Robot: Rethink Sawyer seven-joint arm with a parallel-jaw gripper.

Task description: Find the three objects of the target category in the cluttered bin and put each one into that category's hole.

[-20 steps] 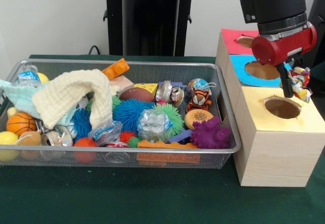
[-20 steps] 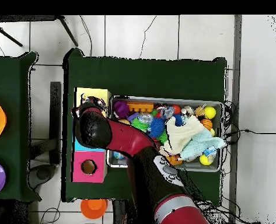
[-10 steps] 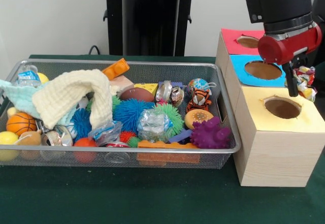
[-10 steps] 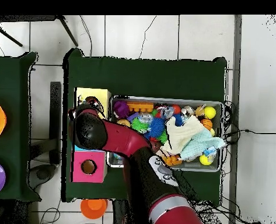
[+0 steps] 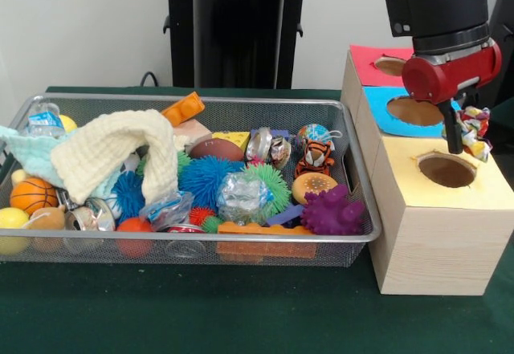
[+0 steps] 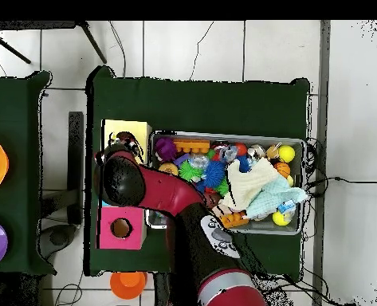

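My gripper (image 5: 463,139) hangs above the far right edge of the yellow-topped box (image 5: 438,233), just behind its round hole (image 5: 446,171). It is shut on the knotted rope bundle (image 5: 475,124) of white, red, yellow and green strands; one black finger (image 5: 452,133) shows, the other is hidden behind the bundle. The silver wire mesh bin (image 5: 201,238) lies left of the boxes, full of toys. In the overhead view the arm's head (image 6: 123,179) covers the gripper and the bundle; the bin (image 6: 296,227) lies to its right.
A blue-topped box (image 5: 377,117) and a red-topped box (image 5: 363,69) stand behind the yellow one, each with a hole. The bin holds a tiger toy (image 5: 317,157), a purple spiky ball (image 5: 332,212), a yellow cloth (image 5: 120,157), a basketball (image 5: 32,195) and more.
My gripper swung a little to the right with the rope bundle, then came back left. The bin's contents have not moved.
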